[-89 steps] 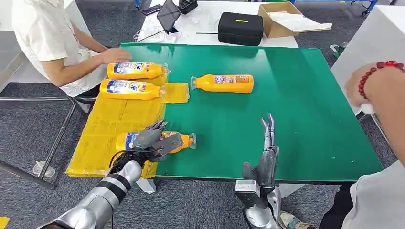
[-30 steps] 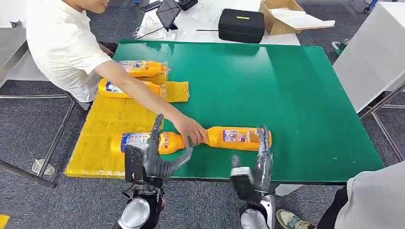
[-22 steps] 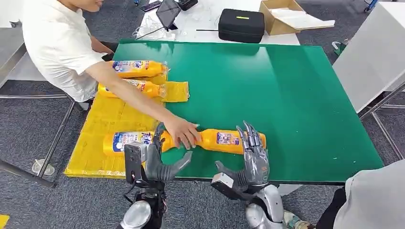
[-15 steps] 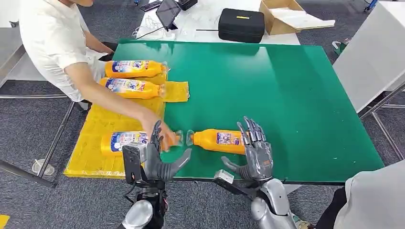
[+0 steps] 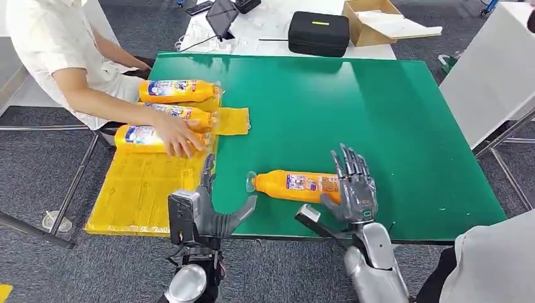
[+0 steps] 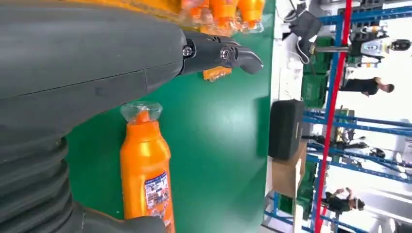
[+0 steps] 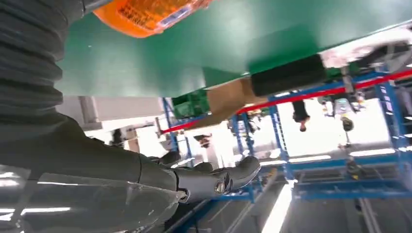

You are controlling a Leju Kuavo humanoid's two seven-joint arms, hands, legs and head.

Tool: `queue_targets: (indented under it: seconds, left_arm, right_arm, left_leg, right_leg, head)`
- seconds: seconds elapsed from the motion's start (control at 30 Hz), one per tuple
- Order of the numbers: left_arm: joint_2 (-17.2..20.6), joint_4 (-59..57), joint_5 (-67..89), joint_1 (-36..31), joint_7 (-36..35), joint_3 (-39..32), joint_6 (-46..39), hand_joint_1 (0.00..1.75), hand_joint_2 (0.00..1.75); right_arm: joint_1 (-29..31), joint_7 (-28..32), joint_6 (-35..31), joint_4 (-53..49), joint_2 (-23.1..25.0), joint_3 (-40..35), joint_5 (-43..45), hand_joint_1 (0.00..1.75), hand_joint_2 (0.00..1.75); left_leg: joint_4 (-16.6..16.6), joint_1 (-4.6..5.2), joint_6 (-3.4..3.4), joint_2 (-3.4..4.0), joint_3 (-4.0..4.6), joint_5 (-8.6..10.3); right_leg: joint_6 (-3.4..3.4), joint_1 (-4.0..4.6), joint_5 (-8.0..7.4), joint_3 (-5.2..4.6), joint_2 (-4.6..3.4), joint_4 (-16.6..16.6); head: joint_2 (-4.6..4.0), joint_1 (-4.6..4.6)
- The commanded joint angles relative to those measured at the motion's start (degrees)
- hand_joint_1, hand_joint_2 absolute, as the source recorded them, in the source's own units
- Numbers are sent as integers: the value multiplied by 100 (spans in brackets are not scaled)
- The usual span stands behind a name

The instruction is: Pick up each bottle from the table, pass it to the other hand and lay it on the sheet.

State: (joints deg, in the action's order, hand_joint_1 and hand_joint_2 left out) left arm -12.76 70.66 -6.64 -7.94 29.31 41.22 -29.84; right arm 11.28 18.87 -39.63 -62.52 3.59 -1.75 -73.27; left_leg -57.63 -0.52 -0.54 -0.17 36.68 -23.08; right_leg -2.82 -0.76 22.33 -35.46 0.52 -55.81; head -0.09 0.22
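One orange bottle (image 5: 291,185) lies on its side on the green table (image 5: 378,113), cap pointing toward the sheet. My right hand (image 5: 354,187) stands at the bottle's base end with its fingers spread upright and the thumb against the bottle, not closed round it. My left hand (image 5: 211,211) is held open at the table's front edge, just short of the cap. The left wrist view has the same bottle (image 6: 145,170) beside my left hand (image 6: 97,63). Three more bottles (image 5: 176,90) lie on the yellow sheet (image 5: 145,183).
A person sits at the left, one hand (image 5: 180,140) on the nearest sheet bottle (image 5: 142,137). A black case (image 5: 318,35), a cardboard box (image 5: 369,22) and a tablet (image 5: 223,17) sit on the white table behind. Another person stands at the lower right (image 5: 498,265).
The person slid a bottle up the sheet and drew the arm back, leaving one bottle on the table. My right hand shifted right to that bottle's base. My left hand stayed put.
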Motion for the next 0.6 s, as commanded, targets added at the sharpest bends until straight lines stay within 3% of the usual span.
queue_targets:
  seconds: [0.03, 0.2, 0.4, 0.6]
  left_arm:
    - [91, -350, 63, -286, -42, 186, 52, 0, 175]
    - [127, -202, 63, -199, -135, 198, 90, 0, 175]
    - [156, -174, 80, -204, -193, 253, 176, 0, 175]
    - [189, -65, 77, -169, -205, 310, 257, 0, 175]
  right_arm:
    - [949, -273, -37, 2042, -309, -155, 266, 0, 175]
    - [957, -330, -32, 2370, -396, -394, 595, 0, 175]
    - [1035, -45, 382, 2769, -388, -818, 1315, 0, 175]
    - [1060, -8, 762, 2772, -407, -1155, 1467, 0, 175]
  left_leg:
    - [4, -4, 0, 16, -39, -11]
    - [2, -5, 0, 4, -45, -13]
    - [2, -6, 0, 4, -37, -8]
    - [4, -5, 1, 8, -57, -5]
  right_leg:
    - [11, 5, 3, 36, -19, 10]
    - [11, 7, 9, 45, -7, 7]
    - [11, 7, 4, 36, -6, 9]
    - [13, 6, 0, 50, -8, 8]
  head:
    - [0, 0]
    - [0, 0]
    - [0, 0]
    - [0, 0]
